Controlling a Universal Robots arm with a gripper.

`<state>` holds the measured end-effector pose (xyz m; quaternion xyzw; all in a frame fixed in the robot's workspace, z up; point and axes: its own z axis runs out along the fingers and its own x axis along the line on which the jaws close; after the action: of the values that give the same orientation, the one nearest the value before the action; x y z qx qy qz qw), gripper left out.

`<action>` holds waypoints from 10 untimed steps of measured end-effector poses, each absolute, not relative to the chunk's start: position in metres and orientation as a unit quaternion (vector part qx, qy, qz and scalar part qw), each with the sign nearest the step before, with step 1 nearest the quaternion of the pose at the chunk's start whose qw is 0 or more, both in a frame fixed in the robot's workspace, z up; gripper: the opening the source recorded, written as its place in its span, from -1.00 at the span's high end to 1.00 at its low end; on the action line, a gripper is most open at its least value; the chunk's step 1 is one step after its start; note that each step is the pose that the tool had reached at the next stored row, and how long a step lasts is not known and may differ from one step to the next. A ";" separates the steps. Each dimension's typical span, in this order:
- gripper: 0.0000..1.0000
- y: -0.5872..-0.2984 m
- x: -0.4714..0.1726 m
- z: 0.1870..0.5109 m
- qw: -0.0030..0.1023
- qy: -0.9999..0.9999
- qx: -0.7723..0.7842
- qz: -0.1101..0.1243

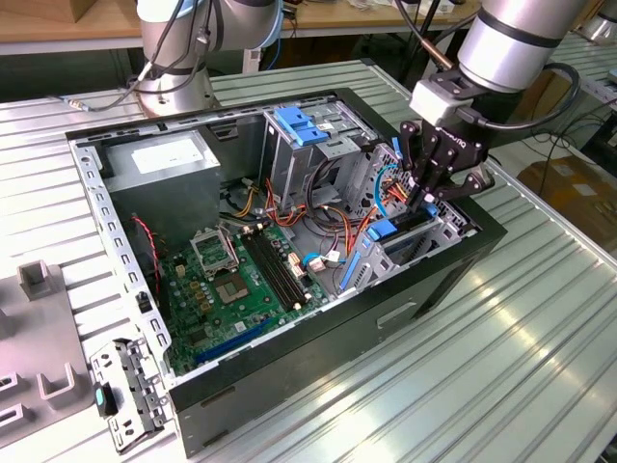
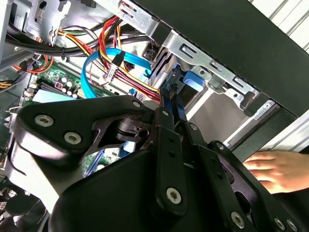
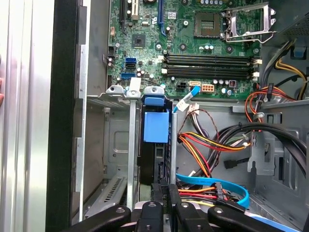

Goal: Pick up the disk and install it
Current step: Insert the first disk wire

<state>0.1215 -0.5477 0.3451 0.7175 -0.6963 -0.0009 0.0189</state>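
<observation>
The disk (image 3: 155, 159) stands on edge in the metal drive bay (image 1: 439, 231) at the front corner of the open computer case (image 1: 318, 333). Its blue rail (image 1: 389, 231) and blue end tab (image 3: 156, 126) show above the bay. My gripper (image 1: 425, 190) hangs straight over it, fingers (image 2: 170, 104) drawn close together at the disk's right end in the exterior view. In both wrist views the fingertips reach down to that end; whether they pinch it or merely touch it is unclear.
Red, yellow and blue cables (image 3: 212, 145) crowd the space beside the bay. Inside the case are the motherboard (image 1: 236, 280), a grey power supply (image 1: 159, 159) and a tall drive cage (image 1: 304, 135). A person's hand (image 2: 270, 169) rests outside the case wall. Another arm's base (image 1: 174, 68) stands behind.
</observation>
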 end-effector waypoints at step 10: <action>0.67 -0.548 0.122 0.347 0.019 -0.696 0.717 -0.001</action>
<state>0.1215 -0.5477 0.3468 0.7174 -0.6964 -0.0010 0.0188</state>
